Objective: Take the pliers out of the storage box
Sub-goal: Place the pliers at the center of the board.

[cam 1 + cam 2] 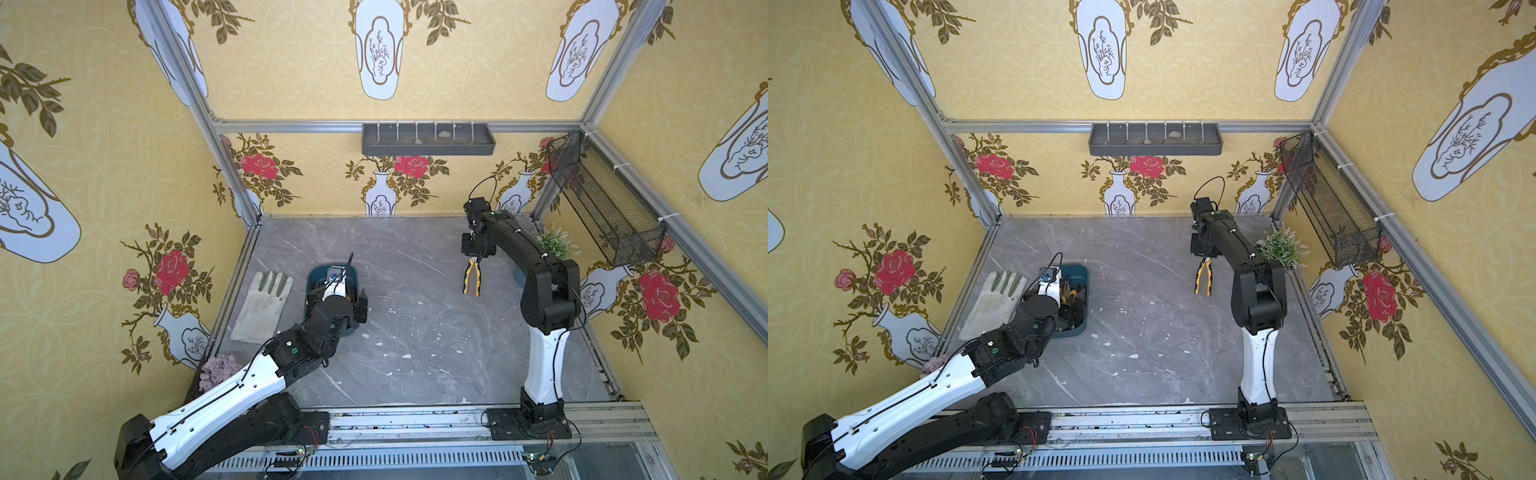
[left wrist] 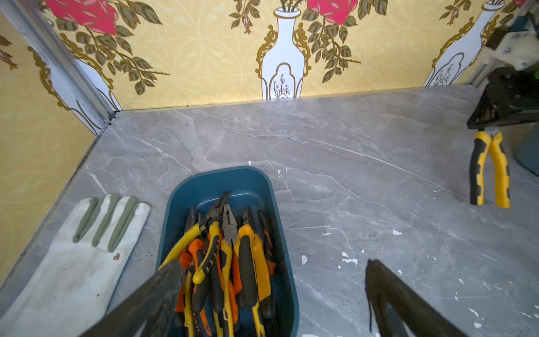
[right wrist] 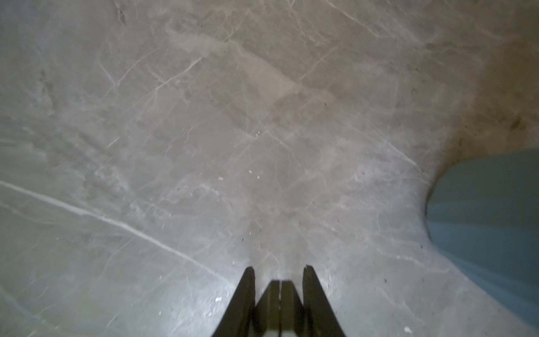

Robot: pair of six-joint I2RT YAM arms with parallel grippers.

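The left gripper (image 2: 272, 265) is wide open over the storage box (image 2: 248, 178), where the pliers (image 2: 248, 262) lie piled. The right gripper (image 1: 476, 255) pinches one yellow pliers (image 1: 472, 268) by its head. They look heavy and hard; grab a rubbery handle

A staged robot test booth: aluminium frame (image 1: 291, 126), floral wallpaper panels (image 1: 299, 79), marble-look tabletop (image 1: 415, 332).

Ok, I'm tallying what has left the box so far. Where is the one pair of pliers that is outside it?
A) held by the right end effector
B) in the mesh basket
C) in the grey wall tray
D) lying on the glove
A: the yellow-and-black pliers hang handles-down from the right end effector, which is shut on their head, well apart from the storage box.
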